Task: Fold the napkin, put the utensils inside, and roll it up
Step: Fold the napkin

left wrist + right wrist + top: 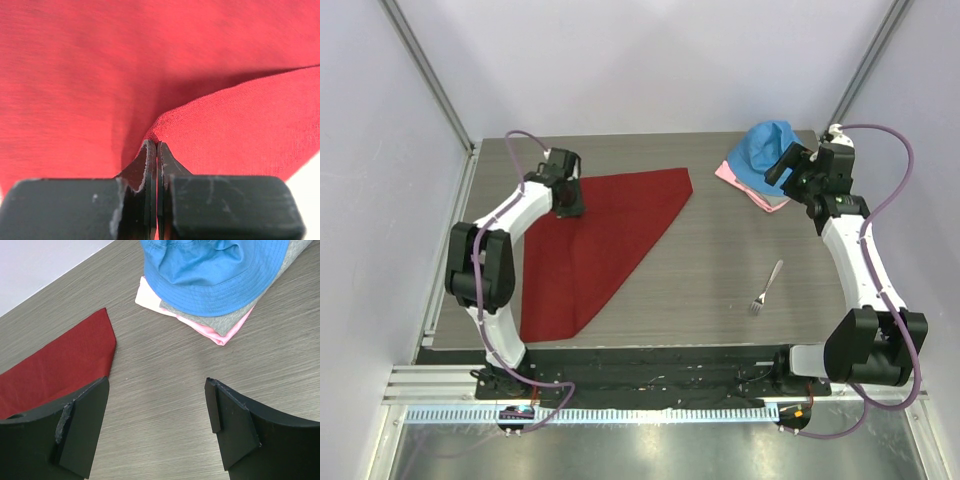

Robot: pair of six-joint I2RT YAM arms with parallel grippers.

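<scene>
Dark red cloth, the napkin (595,245), lies on the left half of the table (720,250) in the top view. It shows as one triangle, but the diagonal fold is still being made. The left gripper (570,203) holds a corner above the napkin, towards its far left. The fork (766,287) lies bare on the table, right of centre, well apart from the napkin. The right gripper (780,170) hovers at the far right, just beside a blue hat (768,142) stacked on a grey and a pink cloth (752,186).

Left wrist view: the fingers are pressed together on a raised edge of the napkin (75,75) – a thin layer is pinched at the tips, with more red cloth below.

Right wrist view: the fingers (82,415) stand wide apart with nothing between them, only bare table. The right-hand point of the napkin (65,365) shows at left. The stack at top holds a grey cloth (220,320) between the blue hat and the pink cloth.

Step in hand – judged: the folding step, still under way, with the corner not yet let go. The fork is not yet inside and no roll is started.

Next move – judged: lay the pinched corner flat and free it without dragging the layers askew. Then fetch the fork; the right arm is the nearer one. The slim handle lies flat, so a low, square approach is needed.

Count:
- napkin: one
- fork: one
- other cloths: two (grey, pink)
- hat: one (blue)
- grippers: two
</scene>
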